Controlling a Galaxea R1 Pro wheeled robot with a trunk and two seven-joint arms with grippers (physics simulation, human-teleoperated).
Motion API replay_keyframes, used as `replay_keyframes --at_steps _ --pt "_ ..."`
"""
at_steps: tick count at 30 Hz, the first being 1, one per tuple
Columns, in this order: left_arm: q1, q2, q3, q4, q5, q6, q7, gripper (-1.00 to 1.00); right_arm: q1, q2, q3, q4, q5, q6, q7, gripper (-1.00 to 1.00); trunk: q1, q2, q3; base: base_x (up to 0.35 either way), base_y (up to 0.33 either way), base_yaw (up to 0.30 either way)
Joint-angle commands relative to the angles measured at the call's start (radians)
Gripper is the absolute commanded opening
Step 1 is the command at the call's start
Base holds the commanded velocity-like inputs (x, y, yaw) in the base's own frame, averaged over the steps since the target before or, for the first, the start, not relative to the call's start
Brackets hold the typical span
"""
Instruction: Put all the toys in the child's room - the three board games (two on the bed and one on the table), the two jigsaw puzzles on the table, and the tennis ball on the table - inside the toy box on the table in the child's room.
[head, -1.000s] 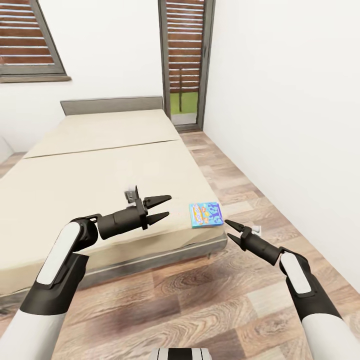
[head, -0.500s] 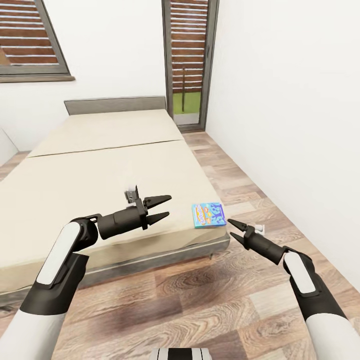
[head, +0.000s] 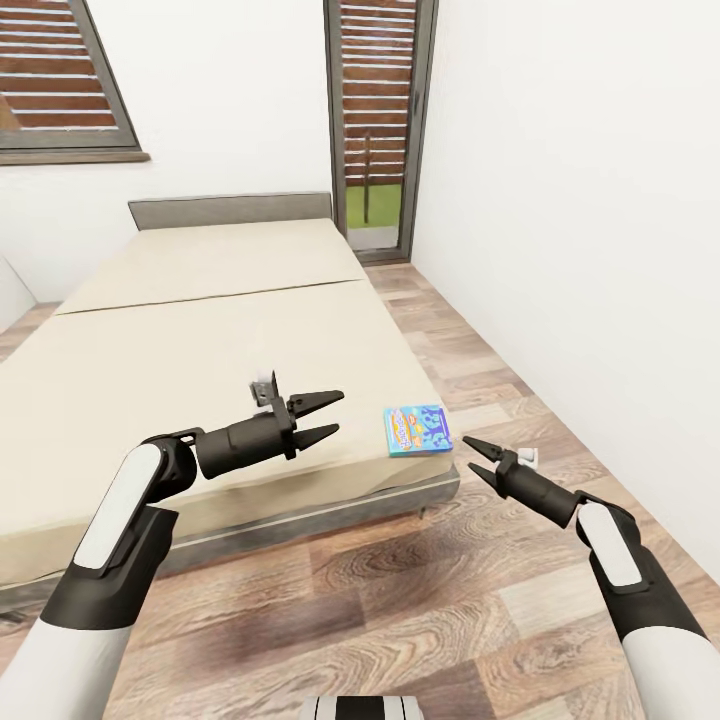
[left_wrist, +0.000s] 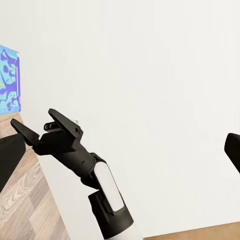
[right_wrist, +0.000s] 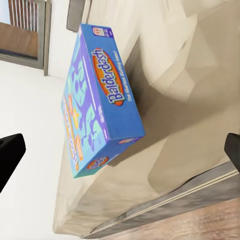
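Cardboard game box (head: 417, 430) looks light, stiff and slick, lying flat just ahead of my right tool (head: 474, 459), which is spread wide. I'd pinch its thin long edges at the bed (head: 200, 340) corner.

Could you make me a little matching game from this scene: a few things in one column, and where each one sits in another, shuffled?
Things:
1. board game
2. left gripper
3. right gripper
4. door

Places:
A. over the wooden floor, beside the bed's corner
B. far wall, past the head of the bed
C. lying flat near the corner of the bed
D. above the cream mattress, fingers apart

Pairs: 1-C, 2-D, 3-A, 4-B
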Motion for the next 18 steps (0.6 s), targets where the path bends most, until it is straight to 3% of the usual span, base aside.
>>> replay_keyframes --at_steps 1,18 --pt "-0.001 0.001 -0.001 0.000 0.011 0.001 0.010 1.00 -0.001 -0.001 -0.002 0.000 0.000 0.006 0.002 1.00 0.000 0.000 -0.001 0.000 0.000 0.002" --pt "-0.001 0.001 -0.003 -0.001 0.010 0.001 0.010 1.00 -0.001 -0.004 -0.002 -0.001 -0.002 0.003 0.002 1.00 0.000 0.000 -0.001 0.000 0.000 0.012"
